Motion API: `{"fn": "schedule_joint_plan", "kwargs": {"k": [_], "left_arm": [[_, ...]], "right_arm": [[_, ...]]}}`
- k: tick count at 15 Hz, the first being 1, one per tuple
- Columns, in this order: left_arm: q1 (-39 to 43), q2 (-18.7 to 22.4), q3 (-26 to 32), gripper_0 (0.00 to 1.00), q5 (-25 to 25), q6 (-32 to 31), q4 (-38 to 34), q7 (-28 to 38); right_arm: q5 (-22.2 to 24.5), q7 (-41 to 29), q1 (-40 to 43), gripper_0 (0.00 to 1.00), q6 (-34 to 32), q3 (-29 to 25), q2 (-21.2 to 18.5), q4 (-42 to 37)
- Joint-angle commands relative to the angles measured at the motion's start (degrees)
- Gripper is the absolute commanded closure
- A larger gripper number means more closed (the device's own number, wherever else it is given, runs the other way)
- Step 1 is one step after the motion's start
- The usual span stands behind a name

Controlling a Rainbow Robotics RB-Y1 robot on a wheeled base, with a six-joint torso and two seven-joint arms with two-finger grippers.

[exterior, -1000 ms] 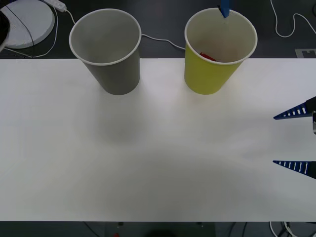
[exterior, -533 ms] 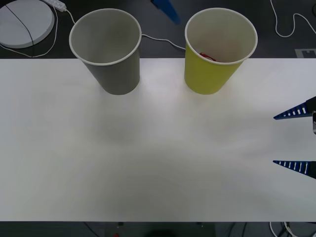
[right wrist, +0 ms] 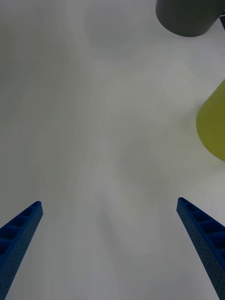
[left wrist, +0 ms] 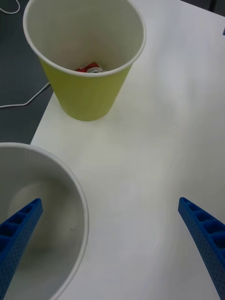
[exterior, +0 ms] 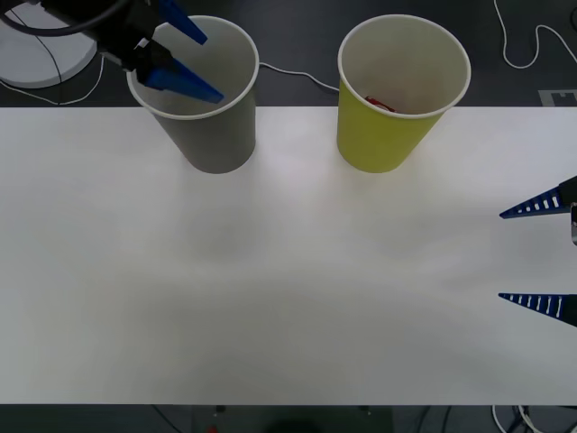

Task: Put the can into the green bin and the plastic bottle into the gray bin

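Note:
The gray bin (exterior: 207, 126) stands upright at the table's back left, and the green bin (exterior: 383, 135) stands to its right. Low inside the green bin lies the red can (exterior: 379, 103), whose top shows in the left wrist view (left wrist: 90, 69). My left gripper (exterior: 213, 69) hangs open over the gray bin's left rim (left wrist: 82, 201), one finger above its mouth and nothing between the fingers. My right gripper (exterior: 500, 256) stands open and empty at the table's right edge. The plastic bottle is out of view. In the right wrist view both bins, gray (right wrist: 187, 18) and green (right wrist: 213, 124), stand far off.
A white round disc (exterior: 41, 50) and cables (exterior: 523, 45) lie on the dark floor behind the table. The white table (exterior: 288, 271) is bare in front of the bins, with its back edge just behind them.
My left gripper has swung from above the green bin leftward to above the gray bin, staying open. The right gripper, the bins and the can have not moved.

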Motion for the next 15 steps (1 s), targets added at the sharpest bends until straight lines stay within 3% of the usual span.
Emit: {"fn": "schedule_joint_plan", "kwargs": {"k": [1,5,15], "left_arm": [[9.69,2.74,8.24,0.00,-0.62,-2.44,-3.77,-7.33],[21.29,6.34,15.89,0.00,-0.97,-2.79,-8.43,-16.04],[42.65,6.34,29.77,0.00,0.43,-5.16,-9.48,-37.48]], "right_arm": [[0.00,0.00,0.00,0.00,0.00,0.00,0.00,0.00],[0.00,0.00,0.00,0.00,0.00,0.00,0.00,0.00],[0.00,0.00,0.00,0.00,0.00,0.00,0.00,0.00]]}}
